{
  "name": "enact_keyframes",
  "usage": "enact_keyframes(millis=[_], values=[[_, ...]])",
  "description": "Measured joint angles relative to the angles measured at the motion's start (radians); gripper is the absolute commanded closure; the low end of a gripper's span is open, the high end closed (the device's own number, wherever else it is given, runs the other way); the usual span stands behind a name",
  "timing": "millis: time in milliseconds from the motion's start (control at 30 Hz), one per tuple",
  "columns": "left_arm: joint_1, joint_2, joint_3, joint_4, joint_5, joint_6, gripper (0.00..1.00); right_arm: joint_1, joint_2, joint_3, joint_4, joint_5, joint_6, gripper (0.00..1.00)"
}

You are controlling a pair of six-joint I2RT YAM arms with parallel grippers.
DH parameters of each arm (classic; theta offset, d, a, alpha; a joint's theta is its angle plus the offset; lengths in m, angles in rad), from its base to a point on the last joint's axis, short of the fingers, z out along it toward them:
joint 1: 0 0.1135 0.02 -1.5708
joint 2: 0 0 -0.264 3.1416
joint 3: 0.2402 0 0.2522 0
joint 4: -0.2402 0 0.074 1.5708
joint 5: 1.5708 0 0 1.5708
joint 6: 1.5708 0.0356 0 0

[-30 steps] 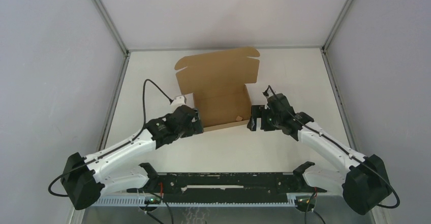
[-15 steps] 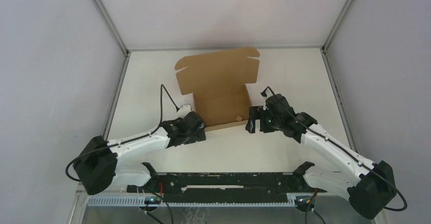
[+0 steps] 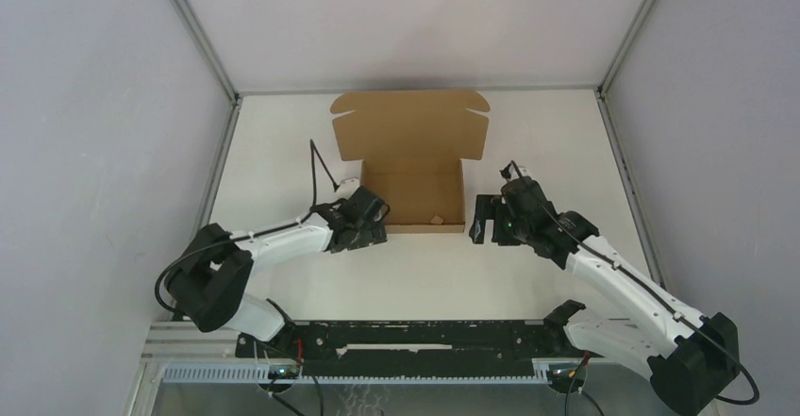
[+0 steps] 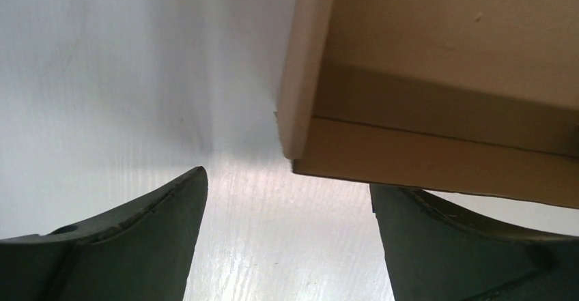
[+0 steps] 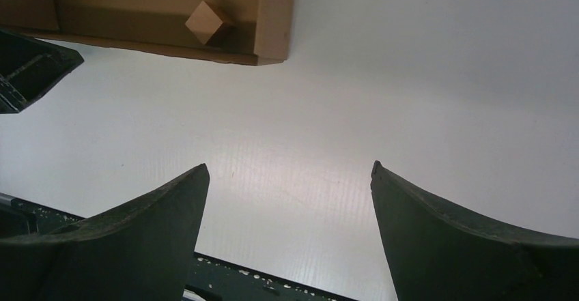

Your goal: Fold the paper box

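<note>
The paper box (image 3: 413,190) lies mid-table, a brown cardboard tray with raised walls and its lid flap (image 3: 410,125) flat behind it. My left gripper (image 3: 377,230) is open at the tray's near-left corner. In the left wrist view that corner (image 4: 300,140) hangs just above the gap, and the right finger (image 4: 464,246) runs under the front wall. My right gripper (image 3: 478,220) is open a little to the right of the near-right corner, apart from the box (image 5: 157,14), with bare table between its fingers (image 5: 136,246). A tiny cardboard scrap (image 5: 208,22) sits inside the tray.
A black rail (image 3: 415,336) runs along the near table edge between the arm bases. Grey enclosure walls and metal frame posts (image 3: 215,166) bound the white table (image 3: 547,142) on the left, right and back. The left arm's cable (image 3: 321,166) loops above its wrist.
The box has turned from a skewed pose to square with the table. My left gripper has come down at the near-left corner. My right gripper has drawn slightly right, away from the box.
</note>
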Motion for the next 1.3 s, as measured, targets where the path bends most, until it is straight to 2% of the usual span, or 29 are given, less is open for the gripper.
enact_keyframes(millis=[167, 233, 267, 333, 367, 400, 467, 567, 633, 667, 833, 1000, 1233, 1300], values=[[0.004, 0.010, 0.041, -0.006, 0.010, 0.034, 0.08, -0.025, 0.000, 0.000, -0.004, 0.003, -0.003, 0.08], [-0.001, -0.019, 0.041, -0.025, 0.025, 0.040, 0.08, -0.042, 0.000, 0.005, -0.008, -0.002, -0.008, 0.18], [-0.006, -0.050, 0.039, -0.045, 0.030, 0.042, 0.08, -0.051, 0.000, 0.011, -0.012, -0.005, -0.015, 0.24], [-0.013, -0.137, 0.038, -0.085, 0.042, 0.042, 0.06, -0.066, 0.000, 0.030, -0.013, -0.005, -0.027, 0.54], [-0.020, -0.204, 0.038, -0.104, 0.048, 0.042, 0.04, -0.072, 0.000, 0.042, -0.013, -0.006, -0.038, 0.59], [-0.023, -0.280, 0.037, -0.126, 0.050, 0.042, 0.02, -0.079, 0.000, 0.055, -0.008, -0.008, -0.044, 0.59], [-0.021, -0.425, 0.039, -0.159, 0.050, 0.051, 0.00, -0.091, 0.003, 0.074, 0.004, -0.014, -0.060, 0.59], [0.031, -0.546, 0.058, -0.179, 0.067, 0.101, 0.00, -0.113, 0.037, 0.111, 0.039, -0.028, -0.080, 0.42], [0.097, -0.536, 0.098, -0.185, 0.086, 0.152, 0.00, -0.134, 0.085, 0.147, 0.072, -0.036, -0.102, 0.06], [0.137, -0.509, 0.130, -0.183, 0.105, 0.182, 0.00, -0.145, 0.110, 0.166, 0.084, -0.039, -0.114, 0.01], [0.274, -0.342, 0.258, -0.150, 0.161, 0.304, 0.00, -0.214, 0.184, 0.258, 0.153, -0.026, -0.192, 0.00], [0.364, -0.268, 0.354, -0.137, 0.210, 0.382, 0.00, -0.312, 0.208, 0.323, 0.239, -0.024, -0.220, 0.01], [0.420, -0.206, 0.472, -0.052, 0.232, 0.511, 0.01, -0.384, 0.332, 0.355, 0.351, -0.119, -0.271, 0.21], [0.429, -0.185, 0.475, -0.015, 0.239, 0.555, 0.02, -0.386, 0.366, 0.355, 0.367, -0.171, -0.312, 0.22]])
